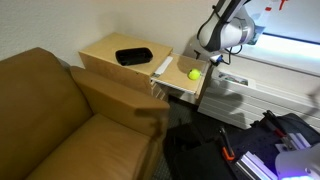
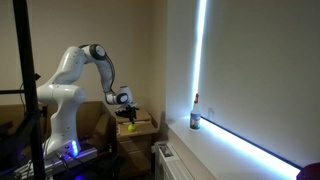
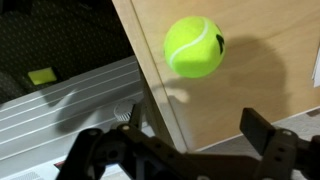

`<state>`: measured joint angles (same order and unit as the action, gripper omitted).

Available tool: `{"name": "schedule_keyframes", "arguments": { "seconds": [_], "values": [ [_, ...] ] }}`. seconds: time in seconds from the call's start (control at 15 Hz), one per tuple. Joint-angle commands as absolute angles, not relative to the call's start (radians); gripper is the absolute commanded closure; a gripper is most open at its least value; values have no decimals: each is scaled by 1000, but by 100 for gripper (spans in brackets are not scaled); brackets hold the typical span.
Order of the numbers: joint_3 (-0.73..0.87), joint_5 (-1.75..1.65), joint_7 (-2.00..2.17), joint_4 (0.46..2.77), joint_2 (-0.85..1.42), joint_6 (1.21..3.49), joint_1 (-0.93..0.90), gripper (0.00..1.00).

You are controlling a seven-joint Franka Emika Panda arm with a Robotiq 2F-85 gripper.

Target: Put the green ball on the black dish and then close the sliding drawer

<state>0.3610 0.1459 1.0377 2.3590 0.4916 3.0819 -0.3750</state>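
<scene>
The green ball [image 1: 194,73] lies inside the pulled-out sliding drawer [image 1: 186,88] of the small wooden cabinet. In the wrist view the ball [image 3: 194,46] rests on the drawer's tan floor [image 3: 250,95], close to its side wall. The black dish [image 1: 133,56] sits empty on the cabinet top, to the left of the drawer. My gripper [image 1: 212,60] hangs just above and beside the ball, apart from it. In the wrist view the gripper [image 3: 170,135] stands open, nothing between its fingers [image 3: 258,128]. In an exterior view the gripper [image 2: 127,104] hovers over the ball [image 2: 130,128].
A brown sofa [image 1: 55,115] presses against the cabinet's left side. A white ribbed radiator [image 3: 60,105] runs below the drawer's side. Dark equipment [image 1: 285,140] lies on the floor at the right. A small bottle [image 2: 195,120] stands on the lit window sill.
</scene>
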Motion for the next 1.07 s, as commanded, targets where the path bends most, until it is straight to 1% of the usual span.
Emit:
{"name": "schedule_keyframes", "arguments": {
  "seconds": [0.0, 0.07, 0.13, 0.27, 0.33, 0.4, 0.47, 0.6, 0.87, 1.0],
  "values": [
    [331, 173, 1015, 2366, 478, 3090, -338, 0],
    [312, 178, 1011, 2372, 466, 3093, -312, 0],
    [238, 200, 989, 2367, 463, 3086, -241, 0],
    [146, 233, 966, 2357, 479, 3077, -166, 0],
    [69, 258, 937, 2349, 483, 3070, -106, 0],
    [38, 273, 923, 2339, 506, 3063, -82, 0],
    [122, 258, 954, 2366, 474, 3085, -163, 0],
    [71, 277, 934, 2359, 494, 3081, -123, 0],
    [58, 282, 934, 2343, 513, 3071, -114, 0],
    [-4, 303, 914, 2343, 511, 3095, -68, 0]
  ]
}}
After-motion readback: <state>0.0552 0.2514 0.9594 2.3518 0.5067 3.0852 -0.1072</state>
